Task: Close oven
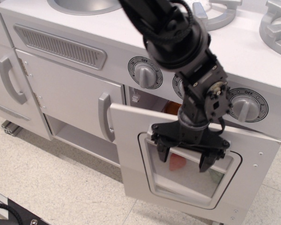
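Oven (145,105) under the stove knobs (144,73), its windowed door (131,154) swung partly open with a gap at the top edge, black gripper (185,159) over the window, fingers (161,153) spread apart, clamping nothing.

Speckled beige floor (47,183) carries white toy kitchen (61,89); aluminium rail (7,127) at left.

The arm (173,37) is matte black, looped with black cables (small silver screws dot the wrist), ending in a black two-fingered gripper (185,157).
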You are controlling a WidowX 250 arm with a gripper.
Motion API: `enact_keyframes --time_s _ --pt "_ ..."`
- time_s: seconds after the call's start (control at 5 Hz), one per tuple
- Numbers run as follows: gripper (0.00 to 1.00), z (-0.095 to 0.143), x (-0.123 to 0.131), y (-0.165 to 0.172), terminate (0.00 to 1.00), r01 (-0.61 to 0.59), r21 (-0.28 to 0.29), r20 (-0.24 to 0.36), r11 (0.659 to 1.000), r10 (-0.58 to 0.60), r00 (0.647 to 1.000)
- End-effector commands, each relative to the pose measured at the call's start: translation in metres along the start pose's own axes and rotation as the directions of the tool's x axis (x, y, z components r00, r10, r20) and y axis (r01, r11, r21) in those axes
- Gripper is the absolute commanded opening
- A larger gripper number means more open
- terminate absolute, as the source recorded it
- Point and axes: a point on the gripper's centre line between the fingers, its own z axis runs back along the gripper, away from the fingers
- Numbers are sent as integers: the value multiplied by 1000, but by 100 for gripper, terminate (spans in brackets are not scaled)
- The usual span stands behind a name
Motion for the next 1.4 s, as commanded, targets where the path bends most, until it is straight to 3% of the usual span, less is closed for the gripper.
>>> enact_keyframes --time_s 0.0,0.4,0.8,1.0,1.2 --pt "100 8 25 2 0 -54 -24 57 998 55 997" --pt "100 12 26 5 0 -57 -44 93 997 61 994" --pt "100 35 0 15 0 1 -92 -1 996 -1 1000" --pt "100 35 0 15 0 1 -92 -1 996 -1 1000" --pt "100 35 0 15 100 1 -92 -1 996 -1 1000"
